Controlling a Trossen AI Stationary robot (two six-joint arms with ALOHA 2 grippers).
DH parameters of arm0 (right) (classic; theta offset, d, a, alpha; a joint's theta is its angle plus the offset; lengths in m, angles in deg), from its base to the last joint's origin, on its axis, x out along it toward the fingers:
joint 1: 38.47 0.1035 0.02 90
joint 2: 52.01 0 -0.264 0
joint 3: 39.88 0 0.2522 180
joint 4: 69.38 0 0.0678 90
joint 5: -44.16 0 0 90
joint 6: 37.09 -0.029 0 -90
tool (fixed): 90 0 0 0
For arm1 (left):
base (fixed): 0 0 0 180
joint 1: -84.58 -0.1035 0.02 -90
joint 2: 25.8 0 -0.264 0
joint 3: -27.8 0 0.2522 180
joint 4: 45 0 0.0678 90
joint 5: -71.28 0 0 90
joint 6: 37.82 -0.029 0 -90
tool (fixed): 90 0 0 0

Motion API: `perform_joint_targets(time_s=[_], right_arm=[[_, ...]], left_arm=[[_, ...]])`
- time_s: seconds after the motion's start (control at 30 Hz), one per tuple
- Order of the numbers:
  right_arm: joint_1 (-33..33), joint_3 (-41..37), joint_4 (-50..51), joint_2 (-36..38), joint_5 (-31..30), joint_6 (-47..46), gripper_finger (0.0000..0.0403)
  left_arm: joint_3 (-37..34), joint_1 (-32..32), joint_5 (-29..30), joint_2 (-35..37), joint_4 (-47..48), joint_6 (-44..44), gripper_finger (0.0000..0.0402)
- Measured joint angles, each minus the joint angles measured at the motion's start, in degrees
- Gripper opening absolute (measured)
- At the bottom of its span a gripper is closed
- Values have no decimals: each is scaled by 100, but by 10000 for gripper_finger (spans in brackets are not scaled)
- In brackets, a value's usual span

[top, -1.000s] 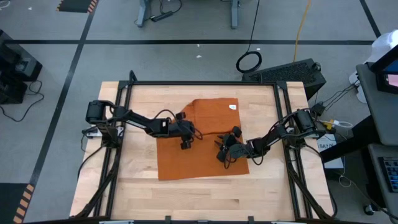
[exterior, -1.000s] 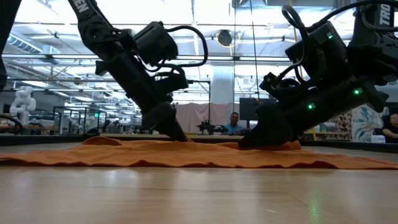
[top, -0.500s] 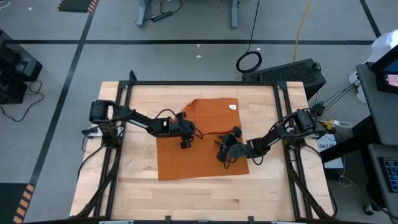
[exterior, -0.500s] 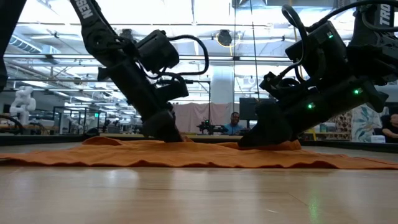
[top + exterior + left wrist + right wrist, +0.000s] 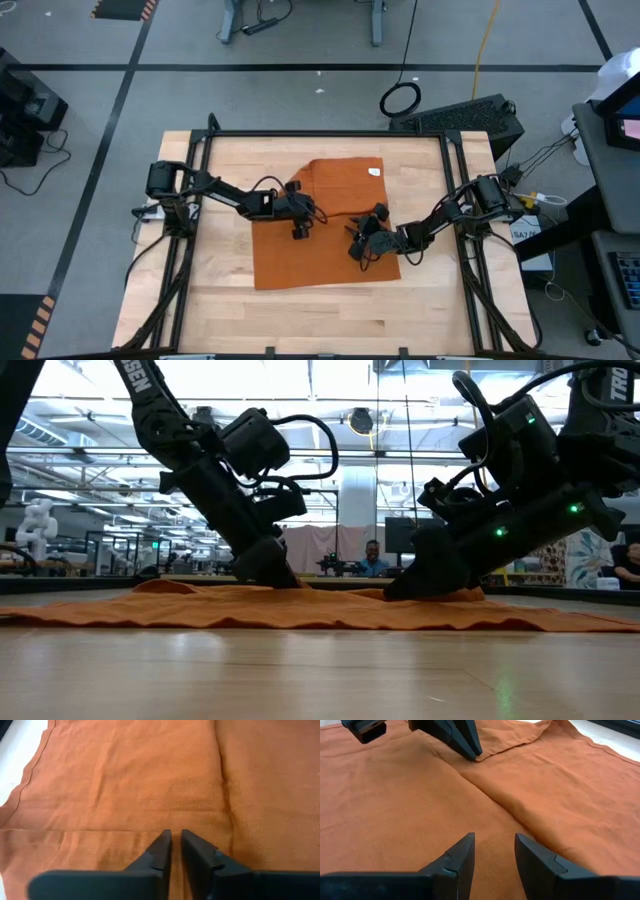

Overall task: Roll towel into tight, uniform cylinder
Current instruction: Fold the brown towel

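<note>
I am watching the towel [image 5: 325, 225] lying spread on the table [image 5: 420, 300], a little behind the middle of the wooden top. It is mostly flat, rust-orange, with a fold line running across it and its white tag [image 5: 375, 171] at the far right corner. The far part sits shifted to the right of the near part, so the outline is stepped, not a clean rectangle.

The left gripper [image 5: 299, 231] is pressing down on the towel near its left side, just beside the fold. In the left wrist view its fingers [image 5: 161, 849] are standing nearly together, with only a thin slit between the tips, and the tips are resting on the cloth at the crease. I cannot tell whether any fabric is pinched in that slit. In the low view the left gripper [image 5: 272, 572] is leaning down at a slant, its tip touching the towel [image 5: 320, 608].

The right gripper [image 5: 357, 250] is sitting low over the right part of the towel, near the fold. In the right wrist view its fingers [image 5: 464, 851] are standing partly apart, with bare cloth [image 5: 395, 805] showing between them, and they are gripping nothing that I can see. That view is also showing the left gripper [image 5: 465, 746] farther off, its tip touching a raised towel edge. In the low view the right gripper [image 5: 425, 578] is touching a small hump of cloth.
</note>
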Motion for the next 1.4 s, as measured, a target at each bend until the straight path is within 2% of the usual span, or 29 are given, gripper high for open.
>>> perform_joint_targets(time_s=[0.13, 0.37, 0.63, 0.77, 0.93, 1.1, 1.2, 1.3, 1.4], right_arm=[[0, 0, 3, 0, 0, 29, 130], [0, 0, -10, 0, 5, 48, 130], [0, 4, -385, 0, 460, 229, 130], [-14, 108, -434, 0, 411, 386, 130], [-262, 524, -432, 0, 401, 979, 130], [-664, 1111, -198, 0, 490, 2029, 133], [-1012, 1278, -128, 0, 1164, 2586, 147], [-1367, 1327, -126, 0, 1984, 2770, 163], [-1551, 1325, -33, 0, 2383, 2909, 175]], left_arm=[[0, 0, -2, -1, 60, 29, 6], [0, 15, 259, 99, 310, 136, 6], [0, 27, 345, 458, 564, 150, 4], [0, 28, 568, 615, 785, 148, 4], [0, 27, 670, 810, 1071, 149, 4], [0, 28, 765, 986, 1349, 151, 4], [0, 27, 780, 1019, 1435, 151, 4], [0, 27, 740, 1019, 1496, 153, 4], [0, 25, 597, 1015, 1547, 239, 8]])
